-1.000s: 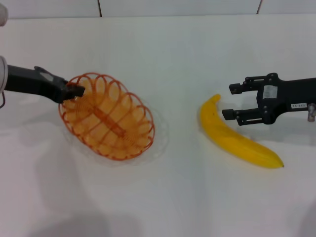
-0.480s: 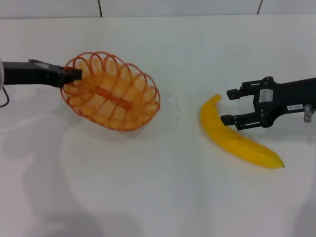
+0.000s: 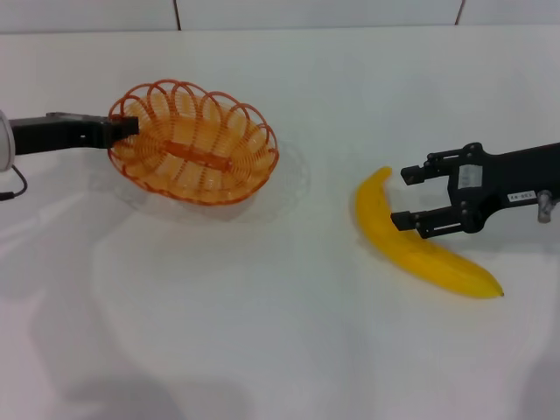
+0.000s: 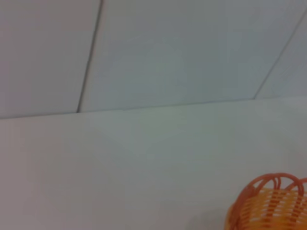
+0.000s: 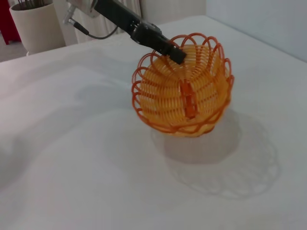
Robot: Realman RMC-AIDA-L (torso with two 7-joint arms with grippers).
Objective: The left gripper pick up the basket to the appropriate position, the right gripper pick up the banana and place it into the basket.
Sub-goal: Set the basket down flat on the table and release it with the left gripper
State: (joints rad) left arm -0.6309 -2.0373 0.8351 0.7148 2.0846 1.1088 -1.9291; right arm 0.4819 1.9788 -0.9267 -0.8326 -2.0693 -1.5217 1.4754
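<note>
The orange wire basket (image 3: 194,143) hangs in the air above the white table at the left, its shadow beneath it. My left gripper (image 3: 125,128) is shut on its left rim; the right wrist view shows this grip (image 5: 175,52) and the lifted basket (image 5: 184,91). A piece of the basket (image 4: 268,203) shows in the left wrist view. The yellow banana (image 3: 418,242) lies on the table at the right. My right gripper (image 3: 405,195) is open, one finger over the banana's middle and the other beyond it, near its upper end.
The white table (image 3: 280,332) spreads in front of both arms. A tiled wall (image 3: 315,10) runs along its far edge. A pale pot (image 5: 36,24) stands off the table in the right wrist view.
The left gripper has carried the basket away from me, turning it more level. The right gripper has come down and nearer, closer over the banana.
</note>
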